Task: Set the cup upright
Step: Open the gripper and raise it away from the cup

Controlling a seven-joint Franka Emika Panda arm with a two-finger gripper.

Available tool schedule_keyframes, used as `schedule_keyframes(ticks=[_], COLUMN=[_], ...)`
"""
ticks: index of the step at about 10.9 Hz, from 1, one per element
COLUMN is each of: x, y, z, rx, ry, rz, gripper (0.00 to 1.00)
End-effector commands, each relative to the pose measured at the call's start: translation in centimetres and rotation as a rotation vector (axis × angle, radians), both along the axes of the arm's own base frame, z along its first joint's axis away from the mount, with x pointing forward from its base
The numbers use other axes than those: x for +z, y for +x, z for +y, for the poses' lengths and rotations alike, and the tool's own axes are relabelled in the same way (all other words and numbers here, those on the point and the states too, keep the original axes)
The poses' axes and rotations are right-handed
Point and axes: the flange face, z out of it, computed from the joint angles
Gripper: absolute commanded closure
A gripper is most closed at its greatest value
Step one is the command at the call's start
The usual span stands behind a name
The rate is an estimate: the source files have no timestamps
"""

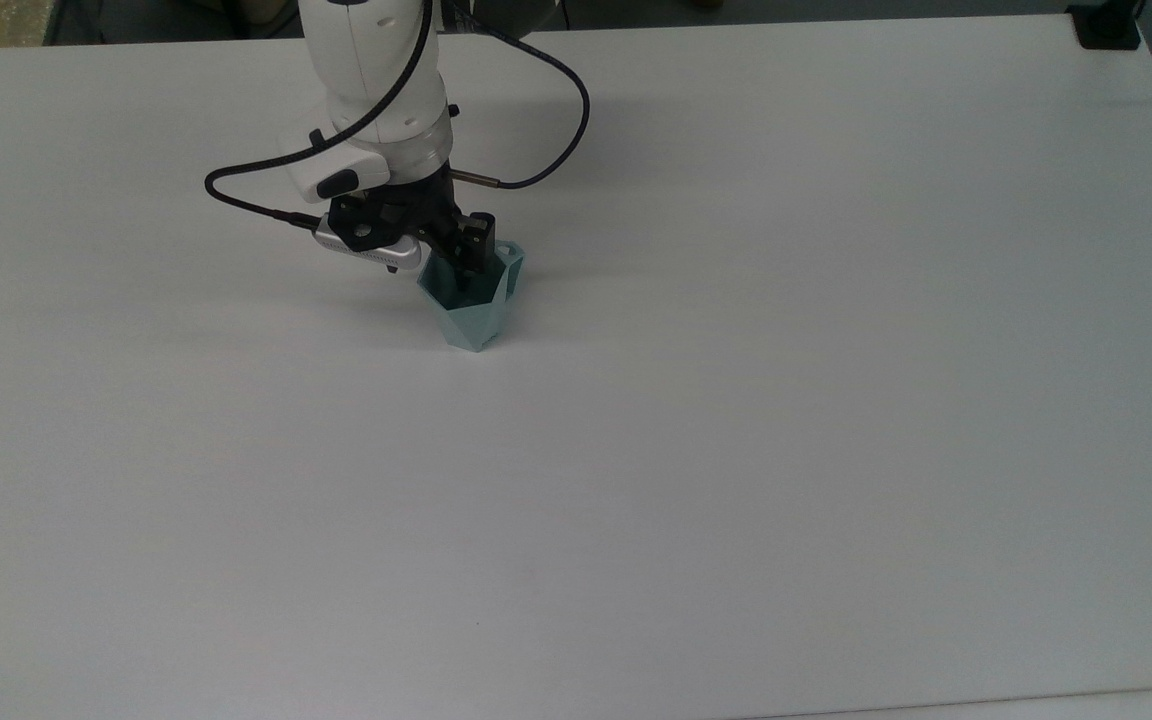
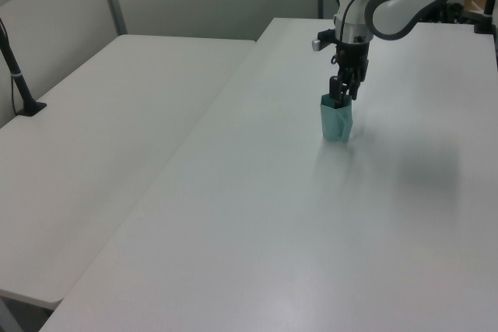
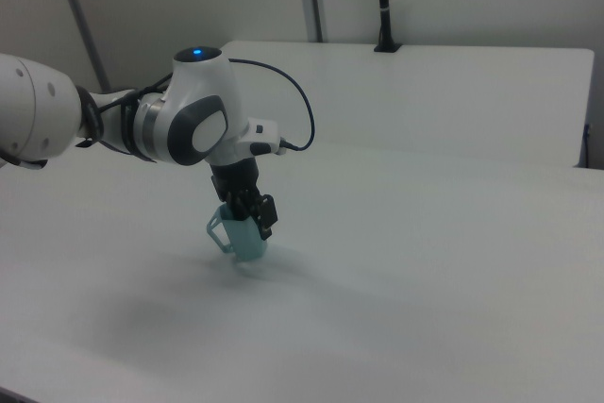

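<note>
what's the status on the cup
Gripper at the cup's rim, one finger inside. Cup upright, base on the table. Nothing in the way.

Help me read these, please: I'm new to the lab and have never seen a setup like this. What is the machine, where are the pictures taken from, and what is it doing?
The machine is a single white robot arm ending in a black two-finger gripper. Three fixed cameras watch it: the top view looks down on the table, while the left view and right view look across it from opposite sides.

The surface is a plain white table. On it stands one thing, a small pale teal cup with angular facets, its opening facing up and its narrow base on the table. In the right view its small handle points to the right view's left.

The gripper is at the cup's rim, one finger reaching inside. Its fingers look parted, so it seems to be letting go.
</note>
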Motion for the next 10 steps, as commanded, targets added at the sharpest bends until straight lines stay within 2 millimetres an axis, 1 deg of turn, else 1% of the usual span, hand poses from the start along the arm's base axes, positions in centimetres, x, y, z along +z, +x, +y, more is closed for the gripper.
schedule_keyframes(ticks=[1, 2, 3, 5, 6, 7, 8, 9, 10], x=[2.1, 2.4, 3.3, 6.2, 8.9, 11.3, 14.0, 16.3, 17.9], y=[0.0, 0.0, 0.3, 0.9, 1.3, 1.2, 0.6, -0.2, -1.1], z=[-0.3, -0.3, -0.3, -0.3, -0.2, -0.5, -1.1, -2.8, -3.7], rx=[0.012, 0.013, 0.013, -0.005, -0.021, 0.002, 0.065, 0.114, 0.143], ry=[0.031, 0.032, 0.036, 0.05, 0.065, 0.055, 0.055, 0.061, 0.069], rz=[0.005, 0.001, -0.017, -0.071, -0.111, -0.089, -0.068, -0.073, -0.077], gripper=[0.0, 0.0, 0.0, 0.0, 0.0, 0.0, 0.0, 0.0, 0.0])
